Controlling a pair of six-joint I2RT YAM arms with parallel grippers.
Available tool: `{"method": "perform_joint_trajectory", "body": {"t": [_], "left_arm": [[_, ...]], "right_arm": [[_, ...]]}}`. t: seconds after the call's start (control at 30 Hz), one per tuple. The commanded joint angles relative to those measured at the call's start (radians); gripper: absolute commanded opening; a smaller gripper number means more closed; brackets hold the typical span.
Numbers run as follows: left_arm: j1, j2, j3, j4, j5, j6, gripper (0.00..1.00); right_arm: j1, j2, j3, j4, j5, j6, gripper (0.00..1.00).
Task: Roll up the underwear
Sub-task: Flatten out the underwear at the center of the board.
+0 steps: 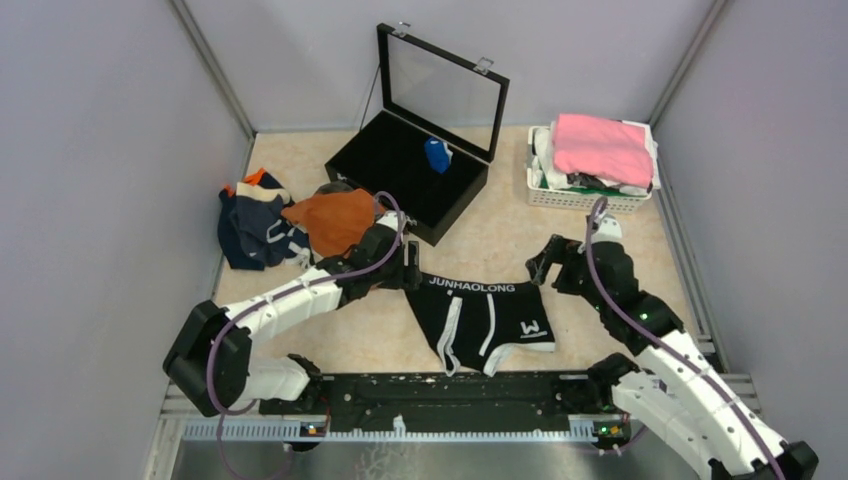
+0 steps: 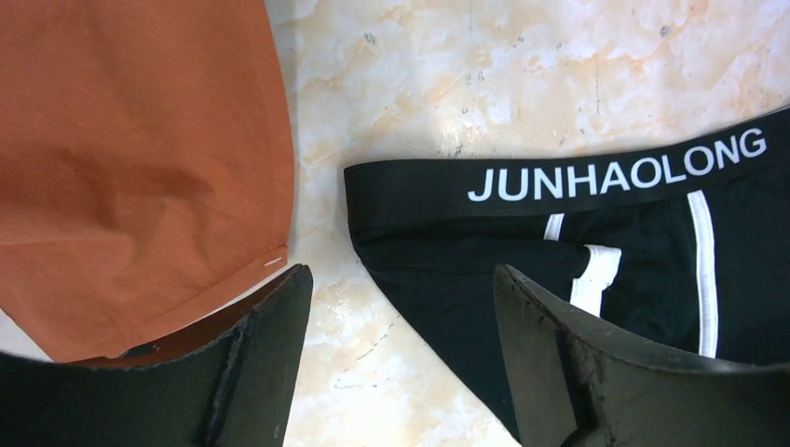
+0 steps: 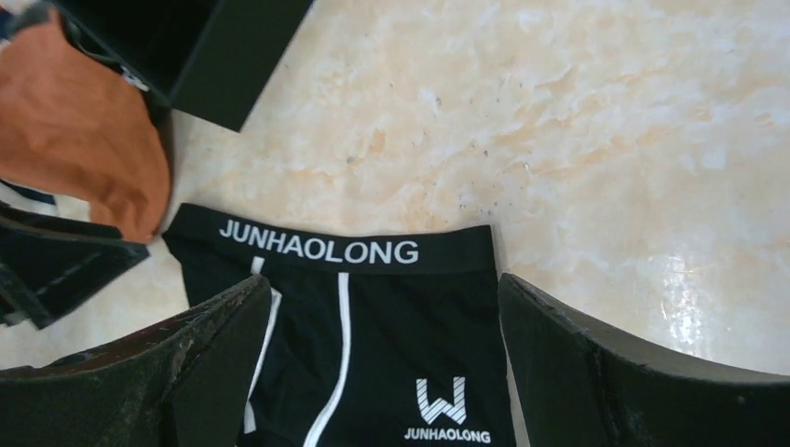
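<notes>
Left pincer: I see the jaws spread well apart, released, with nothing grasped. Bare table shows between the fingers. One finger sits over the hem of the orange briefs, the other over the left end of the black briefs. I cannot tell whether either finger touches cloth.
Right pincer: wide open, released and holding nothing. It hangs over the right end of the black briefs' waistband, and one finger lies beyond the cloth's edge.
Black briefs: spread flat near the table's middle, toward 6 o'clock. The lettered waistband is on the far side and the legs point at the arm bases.
Orange briefs: at 10 o'clock from the black briefs, just beside them but not overlapping.
Dark pile: navy clothes bunched at 9 o'clock on the table, against the orange briefs.
Black box: at 12 o'clock, with its glass lid standing open. Inside I see one blue bundle near the back right.
White basket: at 2 o'clock, holding a folded pink cloth on top of white items.
</notes>
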Motion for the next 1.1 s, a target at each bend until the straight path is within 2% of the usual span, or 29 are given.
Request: {"method": "perform_joint_trajectory", "body": {"t": [0.0, 0.3, 0.43, 0.63, 0.77, 0.87, 0.93, 1.07], "left_arm": [[0.013, -0.029, 0.021, 0.061, -0.031, -0.023, 0.79], [0.047, 0.099, 0.022, 0.069, 0.002, -0.07, 0.8], [0.069, 0.143, 0.038, 0.097, 0.052, -0.07, 0.79], [0.078, 0.147, 0.043, 0.107, 0.077, -0.06, 0.79], [0.082, 0.164, 0.038, 0.135, 0.132, -0.059, 0.78], [0.086, 0.185, 0.038, 0.142, 0.154, -0.071, 0.77], [0.086, 0.191, 0.035, 0.153, 0.17, -0.077, 0.77], [0.087, 0.211, 0.034, 0.16, 0.183, -0.078, 0.76]], "right_arm": [[-0.009, 0.112, -0.026, 0.077, -0.039, 0.019, 0.9], [-0.016, 0.4, -0.018, 0.174, -0.007, -0.005, 0.9], [-0.05, 0.513, 0.025, 0.167, 0.0, -0.008, 0.98], [-0.062, 0.563, 0.042, 0.202, -0.069, -0.098, 0.99], [-0.107, 0.573, 0.028, 0.19, -0.095, -0.067, 0.98], [-0.186, 0.569, -0.002, 0.204, -0.181, -0.049, 0.85], [-0.211, 0.562, -0.01, 0.193, -0.173, -0.051, 0.75], [-0.222, 0.595, 0.003, 0.162, -0.169, -0.089, 0.73]]}}
